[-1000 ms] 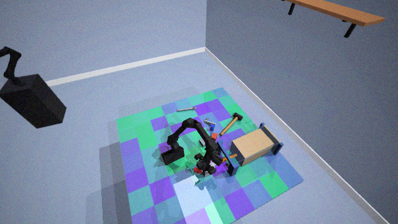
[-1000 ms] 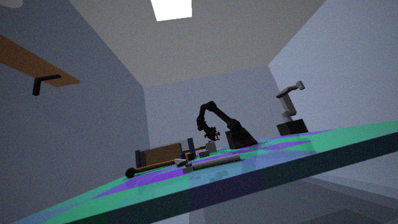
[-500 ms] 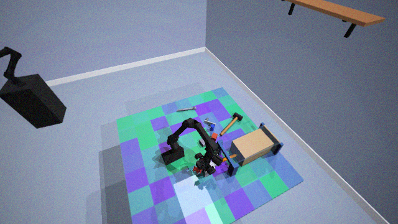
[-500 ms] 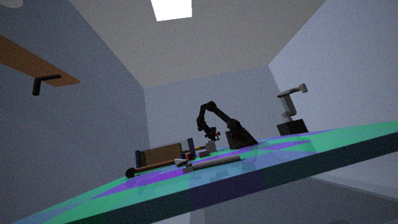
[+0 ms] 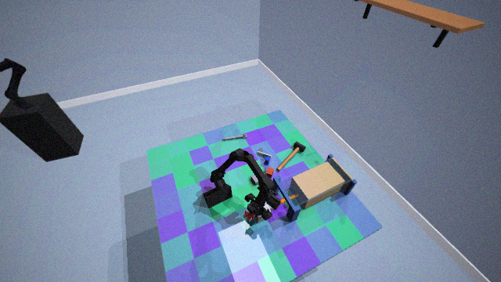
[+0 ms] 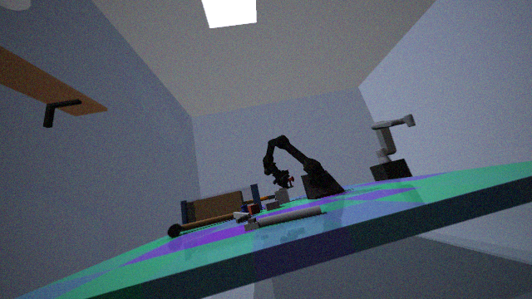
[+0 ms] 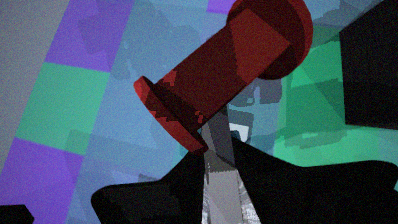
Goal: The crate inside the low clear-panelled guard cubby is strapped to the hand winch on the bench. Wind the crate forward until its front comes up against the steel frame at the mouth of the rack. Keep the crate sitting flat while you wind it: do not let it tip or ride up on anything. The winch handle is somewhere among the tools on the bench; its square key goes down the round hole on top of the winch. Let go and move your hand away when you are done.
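Note:
My gripper [image 5: 257, 214] [image 6: 288, 183] [image 7: 215, 142] is shut on the grey bar of the winch handle. The handle's red grip [image 5: 249, 215] [image 6: 291, 179] [image 7: 220, 75] sticks out beside the fingers. The handle is held above the bench. The pale winch [image 5: 268, 207] [image 6: 282, 195] stands close below the gripper, largely hidden by the arm in the top view. The key end and the winch's top hole cannot be made out. An orange strap [image 5: 290, 198] runs from the winch side to the tan crate [image 5: 318, 183] [image 6: 218, 206]. The crate sits behind the blue frame [image 5: 287, 201] [image 6: 258, 197], with a gap between.
A mallet [image 5: 288, 158] [image 6: 208, 221], a long grey wrench [image 5: 233, 138] [image 6: 291, 216], a silver tool [image 5: 264, 153], a red block [image 5: 270, 171] [image 6: 253, 208] and a grey block [image 5: 254, 179] [image 6: 272, 205] lie on the patchwork bench. Blue posts stand at both cubby ends.

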Robot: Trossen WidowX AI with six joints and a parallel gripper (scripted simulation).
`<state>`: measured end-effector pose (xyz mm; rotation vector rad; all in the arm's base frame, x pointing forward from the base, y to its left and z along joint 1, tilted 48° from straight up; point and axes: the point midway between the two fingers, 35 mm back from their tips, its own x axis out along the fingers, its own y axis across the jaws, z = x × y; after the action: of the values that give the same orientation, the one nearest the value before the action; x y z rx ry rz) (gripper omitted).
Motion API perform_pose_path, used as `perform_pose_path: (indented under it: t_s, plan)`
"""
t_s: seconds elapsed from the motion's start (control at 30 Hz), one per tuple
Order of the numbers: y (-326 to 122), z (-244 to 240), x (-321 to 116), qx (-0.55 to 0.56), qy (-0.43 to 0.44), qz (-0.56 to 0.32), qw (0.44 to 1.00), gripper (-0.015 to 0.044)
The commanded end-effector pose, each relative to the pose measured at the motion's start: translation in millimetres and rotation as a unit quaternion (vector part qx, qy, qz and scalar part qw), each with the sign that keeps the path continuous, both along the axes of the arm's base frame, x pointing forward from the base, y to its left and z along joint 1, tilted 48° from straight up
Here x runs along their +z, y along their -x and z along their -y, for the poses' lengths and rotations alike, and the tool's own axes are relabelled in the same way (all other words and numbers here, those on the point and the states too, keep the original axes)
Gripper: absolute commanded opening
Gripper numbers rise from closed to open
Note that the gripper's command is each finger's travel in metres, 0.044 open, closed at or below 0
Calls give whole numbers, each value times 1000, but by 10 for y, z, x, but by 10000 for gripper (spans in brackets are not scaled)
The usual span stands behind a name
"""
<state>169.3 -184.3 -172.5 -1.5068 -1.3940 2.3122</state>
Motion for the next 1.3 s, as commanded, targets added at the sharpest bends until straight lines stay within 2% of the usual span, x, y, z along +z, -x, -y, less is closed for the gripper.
perform_pose_path:
  t_s: [0.0,0.53,0.73,1.03,1.2,1.27]
  plan:
    - [0,0,0,0,0,0,1000,26]
    - [0,0,0,0,0,0,1000,440]
    - [-77,158,124,-22,-13,16,1000,440]
    - [-219,885,883,-126,-62,101,985,440]
    - [-195,909,873,-126,-48,98,986,440]
    - [-195,923,890,-138,-58,108,983,388]
